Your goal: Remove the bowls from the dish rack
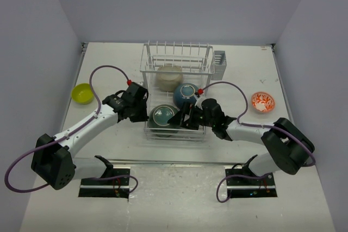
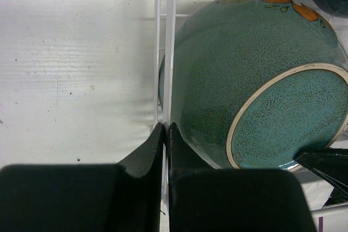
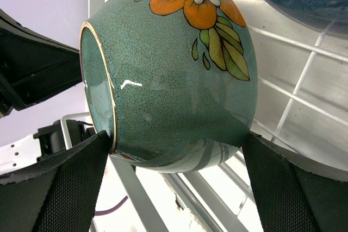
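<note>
A dark teal-green bowl (image 1: pixel 162 115) with an orange flower lies upside down at the front of the white wire dish rack (image 1: pixel 176 52). My right gripper (image 1: pixel 182 119) is open wide and straddles it. In the right wrist view the teal bowl (image 3: pixel 174 69) fills the right gripper (image 3: pixel 175 137), one pad at the foot ring and the other by the rim. My left gripper (image 1: pixel 145 113) is shut at the rack's left side. In the left wrist view the left gripper (image 2: pixel 166 126) has its tips against an upright rack wire (image 2: pixel 165 52), beside the teal bowl (image 2: pixel 239 63).
A dark blue bowl (image 1: pixel 186 94) and a beige bowl (image 1: pixel 169 77) sit further back in the rack. A yellow-green bowl (image 1: pixel 82 93) stands on the table at the left, and a white bowl with an orange-red pattern (image 1: pixel 262 101) at the right. A grey caddy (image 1: pixel 219 63) hangs on the rack.
</note>
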You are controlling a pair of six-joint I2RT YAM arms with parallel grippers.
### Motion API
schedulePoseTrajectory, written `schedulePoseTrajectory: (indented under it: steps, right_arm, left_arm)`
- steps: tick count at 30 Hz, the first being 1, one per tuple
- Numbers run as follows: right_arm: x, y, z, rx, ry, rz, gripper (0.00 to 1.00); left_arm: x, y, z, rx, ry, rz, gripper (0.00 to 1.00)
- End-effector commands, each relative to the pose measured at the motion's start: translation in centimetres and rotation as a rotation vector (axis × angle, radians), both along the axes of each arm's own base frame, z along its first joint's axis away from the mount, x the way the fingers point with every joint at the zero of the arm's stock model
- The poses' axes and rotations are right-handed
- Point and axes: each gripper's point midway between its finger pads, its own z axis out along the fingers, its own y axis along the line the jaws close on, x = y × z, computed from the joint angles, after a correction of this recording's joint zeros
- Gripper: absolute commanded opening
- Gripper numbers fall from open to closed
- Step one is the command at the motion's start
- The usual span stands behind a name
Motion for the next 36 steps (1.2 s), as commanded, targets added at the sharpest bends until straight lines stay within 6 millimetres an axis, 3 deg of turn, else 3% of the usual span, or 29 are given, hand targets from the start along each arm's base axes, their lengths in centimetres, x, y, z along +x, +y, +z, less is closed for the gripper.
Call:
schedulePoseTrajectory:
  steps: [1, 10, 23, 28, 36]
  right_arm:
    - [-3.8, 1.4, -0.3, -0.016, 0.045, 0.205, 0.99]
    - [-4.3, 1.7, 0.0, 0.030, 0.047, 0.225, 0.99]
    - [-5.1, 2.3, 2.7, 0.202, -0.014, 0.262, 0.99]
    - [-4.8, 2.5, 2.1, 0.160, 0.011, 0.269, 0.99]
    - [-4.6, 2.8, 3.9, 0.197, -0.049, 0.281, 0.99]
  left_arm:
    - [-2.2, -3.7, -0.6, -0.132, 0.092, -0.066, 0.00]
    - [-2.3, -3.7, -0.6, -0.129, 0.093, -0.066, 0.00]
    - [-2.4, -3.8, -0.8, -0.129, 0.100, -0.069, 0.00]
    - [-2.4, -3.8, -0.9, -0.128, 0.100, -0.072, 0.00]
    - [-2.3, -3.9, -0.9, -0.129, 0.099, -0.074, 0.00]
